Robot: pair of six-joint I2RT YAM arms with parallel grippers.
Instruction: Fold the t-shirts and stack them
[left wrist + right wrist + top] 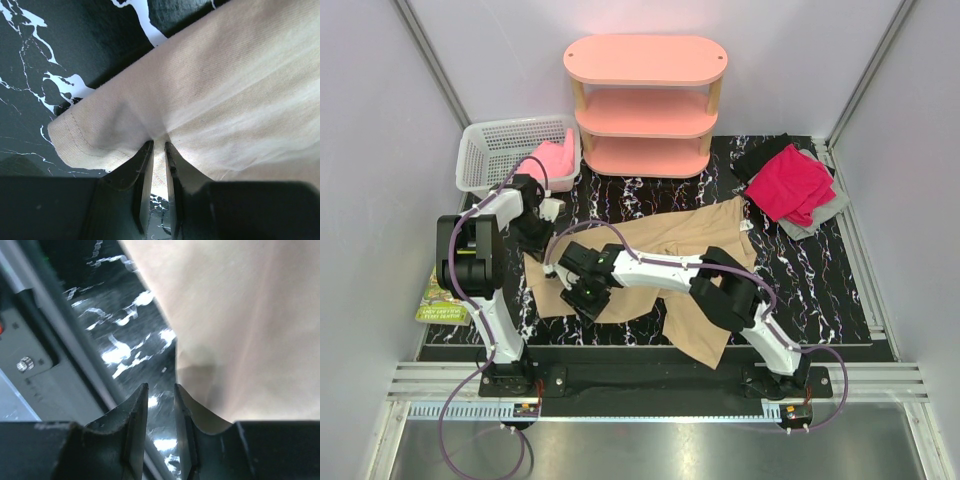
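The large tan t-shirt [692, 236] lies spread over the middle of the black marbled mat [840, 280]. My left gripper [535, 240] is at its far left corner. In the left wrist view the left gripper [159, 143] is shut on the stitched hem of the tan t-shirt [225, 90]. My right arm reaches left across the shirt. Its gripper [582, 294] hangs over the shirt's near left edge. In the right wrist view the right gripper [161, 386] is narrowly open, with only mat between the jaws. The tan t-shirt [250, 315] lies just right of it.
A magenta t-shirt [788, 184] lies on a grey one [823, 214] and a black one [763, 156] at the back right. A light pink t-shirt [552, 158] lies in the white mesh basket [488, 142]. A pink shelf [645, 100] stands behind. A green booklet [440, 300] lies left.
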